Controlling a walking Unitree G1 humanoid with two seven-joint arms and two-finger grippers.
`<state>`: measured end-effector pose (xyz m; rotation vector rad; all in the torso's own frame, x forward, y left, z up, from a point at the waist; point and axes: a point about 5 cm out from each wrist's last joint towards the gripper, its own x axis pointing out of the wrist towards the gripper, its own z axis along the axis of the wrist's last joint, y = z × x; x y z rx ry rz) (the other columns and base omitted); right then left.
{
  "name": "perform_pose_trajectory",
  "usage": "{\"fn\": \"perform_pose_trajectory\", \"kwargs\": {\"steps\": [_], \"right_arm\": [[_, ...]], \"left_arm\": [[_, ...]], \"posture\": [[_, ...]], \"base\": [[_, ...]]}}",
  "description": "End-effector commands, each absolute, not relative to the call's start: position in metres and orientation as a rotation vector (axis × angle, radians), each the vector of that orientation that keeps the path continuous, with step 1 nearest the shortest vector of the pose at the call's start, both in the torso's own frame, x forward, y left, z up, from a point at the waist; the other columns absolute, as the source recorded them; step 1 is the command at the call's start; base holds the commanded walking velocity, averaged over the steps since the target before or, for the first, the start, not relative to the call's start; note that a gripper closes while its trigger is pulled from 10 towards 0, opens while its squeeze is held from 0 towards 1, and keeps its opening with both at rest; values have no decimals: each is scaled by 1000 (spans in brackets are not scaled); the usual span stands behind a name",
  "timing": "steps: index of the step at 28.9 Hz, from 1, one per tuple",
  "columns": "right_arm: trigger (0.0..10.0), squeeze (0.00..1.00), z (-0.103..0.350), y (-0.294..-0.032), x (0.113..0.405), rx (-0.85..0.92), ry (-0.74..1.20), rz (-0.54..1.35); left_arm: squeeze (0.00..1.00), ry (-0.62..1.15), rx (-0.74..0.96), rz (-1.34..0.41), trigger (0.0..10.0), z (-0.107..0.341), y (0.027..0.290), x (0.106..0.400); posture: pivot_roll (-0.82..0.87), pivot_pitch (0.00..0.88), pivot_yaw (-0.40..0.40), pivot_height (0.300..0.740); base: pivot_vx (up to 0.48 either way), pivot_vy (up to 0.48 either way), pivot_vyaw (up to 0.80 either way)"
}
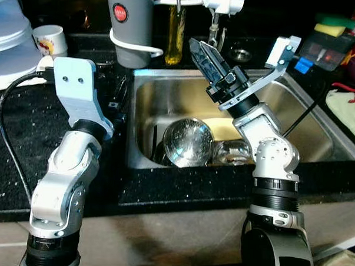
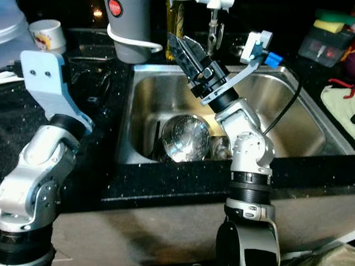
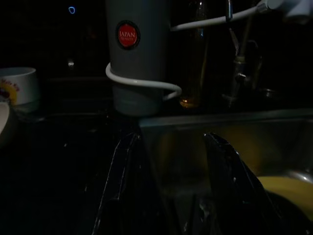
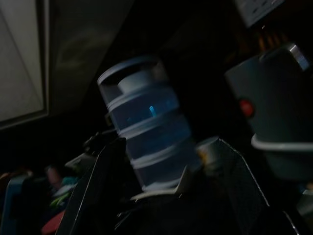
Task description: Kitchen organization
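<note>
We stand at a black speckled counter [image 1: 24, 132] with a steel sink [image 1: 307, 124] set in it. Our right gripper [image 1: 203, 56] is raised above the sink, near the faucet [image 1: 215, 17], angled up toward the back of the counter; its fingers are spread and hold nothing, and in its wrist view a stacked blue container [image 4: 146, 127] shows between them. In the sink bottom lie a round shiny steel bowl [image 1: 187, 142], a clear glass [image 1: 232, 152] just beside it, and a yellow item [image 1: 222, 128] behind both. Our left gripper [image 3: 171, 186] sits over the counter at the sink's left edge, fingers apart and empty. Behind it stand a grey cylinder with a red badge [image 1: 129, 25], a white cord [image 1: 137, 47] looped around it, and a white cup [image 1: 50, 40]. A bottle of yellow liquid [image 1: 174, 35] stands beside the faucet.
</note>
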<state>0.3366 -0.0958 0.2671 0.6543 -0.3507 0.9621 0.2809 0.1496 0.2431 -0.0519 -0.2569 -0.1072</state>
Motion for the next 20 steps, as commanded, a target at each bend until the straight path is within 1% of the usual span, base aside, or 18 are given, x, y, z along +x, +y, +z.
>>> {"fn": "perform_pose_trajectory", "kwargs": {"steps": [1,15,20], "right_arm": [[10000,0,261,-89,331,631,-319,972],[10000,0,248,-85,319,608,-275,970],[10000,0,244,-86,320,567,-263,944]], "left_arm": [[0,-202,-54,-107,10000,230,149,281],[0,-181,-55,-116,10000,222,147,281],[0,-185,-56,-122,10000,222,145,281]], "posture": [[-78,11,-31,732],[-94,19,-31,732],[-92,24,-33,732]], "base": [[-315,0,0],[-317,0,0],[-302,0,0]]}}
